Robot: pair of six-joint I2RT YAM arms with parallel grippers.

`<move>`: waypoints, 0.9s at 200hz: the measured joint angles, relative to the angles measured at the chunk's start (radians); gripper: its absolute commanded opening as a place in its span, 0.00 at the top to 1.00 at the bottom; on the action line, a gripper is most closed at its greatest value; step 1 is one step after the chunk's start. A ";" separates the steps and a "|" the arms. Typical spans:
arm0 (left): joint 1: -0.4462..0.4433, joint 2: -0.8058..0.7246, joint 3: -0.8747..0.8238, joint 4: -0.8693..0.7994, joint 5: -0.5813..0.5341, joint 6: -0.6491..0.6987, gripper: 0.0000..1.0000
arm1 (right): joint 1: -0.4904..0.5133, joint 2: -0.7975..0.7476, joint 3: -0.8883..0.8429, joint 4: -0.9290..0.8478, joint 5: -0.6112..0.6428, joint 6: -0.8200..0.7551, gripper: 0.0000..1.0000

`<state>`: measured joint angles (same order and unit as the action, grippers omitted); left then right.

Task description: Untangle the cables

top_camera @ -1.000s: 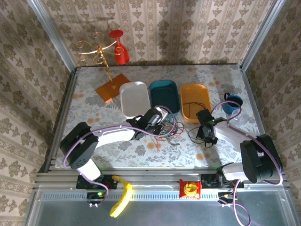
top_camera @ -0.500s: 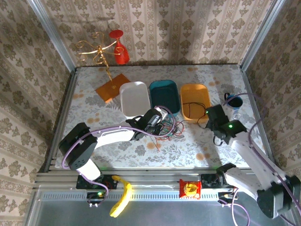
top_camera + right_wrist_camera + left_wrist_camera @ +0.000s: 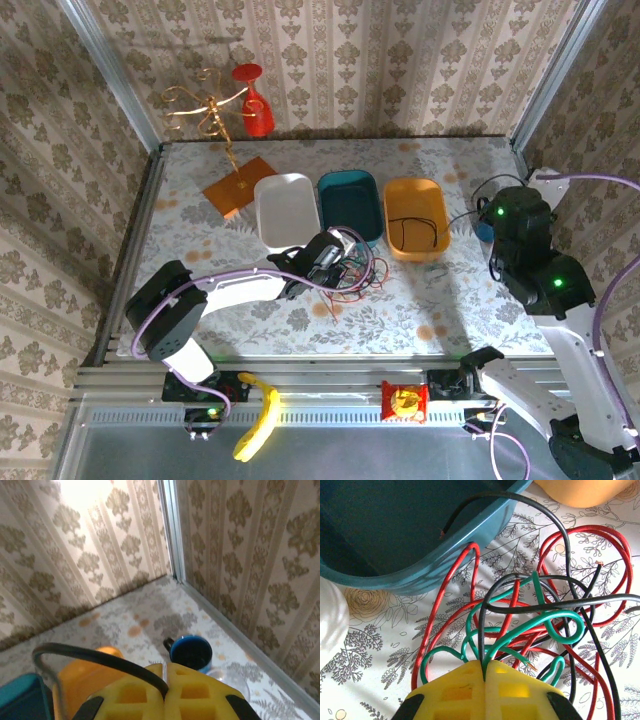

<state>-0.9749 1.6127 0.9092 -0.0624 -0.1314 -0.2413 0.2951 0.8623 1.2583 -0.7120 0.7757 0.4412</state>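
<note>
The cables (image 3: 357, 277) lie in a red, green and black tangle on the table in front of the teal bin (image 3: 349, 203). My left gripper (image 3: 343, 262) is low at the tangle's left edge. In the left wrist view its yellow fingers (image 3: 455, 690) are shut on a black cable (image 3: 483, 630) and a green cable (image 3: 520, 632) of the tangle. My right gripper (image 3: 489, 212) hangs high above the table's right side, shut on another black cable (image 3: 95, 653). That cable (image 3: 462, 212) trails left toward the orange bin (image 3: 440, 212).
A white bin (image 3: 285, 207), the teal bin and the orange bin stand in a row behind the tangle; a black wire loop (image 3: 412, 235) lies in the orange one. A blue mug (image 3: 190, 652) stands below the right gripper near the right wall. An orange base with a gold stand (image 3: 238, 183) sits back left.
My right arm has lifted from the table and swung right and back to above the blue mug, carrying the black cable away from the tangle. The left arm has stayed put.
</note>
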 measured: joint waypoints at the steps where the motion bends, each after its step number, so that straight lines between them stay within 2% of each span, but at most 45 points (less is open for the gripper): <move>1: 0.000 0.000 0.000 0.000 0.000 0.000 1.00 | 0.000 0.001 0.001 0.002 0.000 -0.002 1.00; 61: -0.002 0.000 0.000 -0.010 -0.001 0.004 1.00 | -0.014 0.100 0.037 0.058 -0.040 -0.052 1.00; 102: -0.008 0.000 0.000 -0.013 -0.003 0.011 1.00 | -0.014 0.070 0.036 0.050 -0.084 -0.041 1.00; 180: -0.021 0.000 0.000 -0.013 -0.004 0.022 1.00 | -0.009 0.049 0.036 0.053 -0.250 0.059 1.00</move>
<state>-0.9955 1.6127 0.9092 -0.0750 -0.1356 -0.2195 0.2859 0.9115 1.2945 -0.6594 0.5259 0.4999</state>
